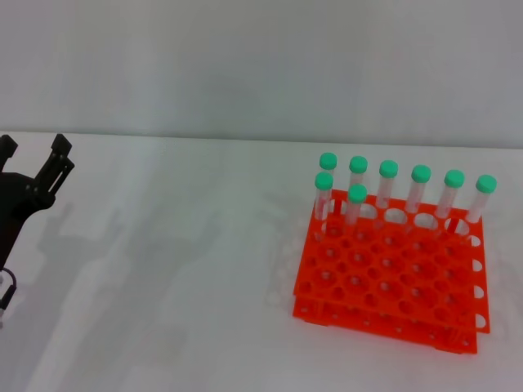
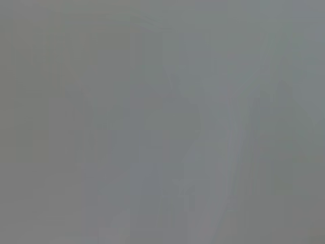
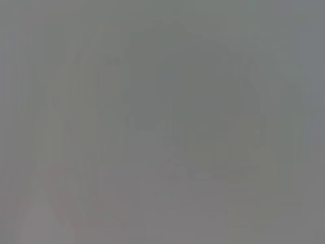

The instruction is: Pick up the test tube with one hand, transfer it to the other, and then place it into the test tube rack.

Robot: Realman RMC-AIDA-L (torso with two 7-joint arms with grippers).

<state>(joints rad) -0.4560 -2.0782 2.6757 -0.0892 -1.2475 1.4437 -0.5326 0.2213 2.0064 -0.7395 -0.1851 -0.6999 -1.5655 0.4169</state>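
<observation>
My left gripper [image 1: 34, 149] hangs at the far left edge of the head view, above the white table [image 1: 163, 269], with its two black fingers spread apart and nothing between them. My right gripper does not show in any view.

The test tube rack [image 1: 392, 273] sits on the table at the right, well apart from my left gripper, with a broad stretch of bare tabletop between them. It is bright orange, two tiers, with a grid of round holes.

Eight green-capped tubes stand upright in the rack. Six fill the back row, from one [image 1: 328, 184] at the left end to one [image 1: 482, 198] at the right end. Two more stand in the next row forward, at its left end [image 1: 323, 200] and just beside it [image 1: 355, 206]. They look alike, so I cannot tell which one is the test tube of the task. No tube lies loose on the table in the head view.

Both wrist views show only a flat grey blur in which I can make out nothing.
</observation>
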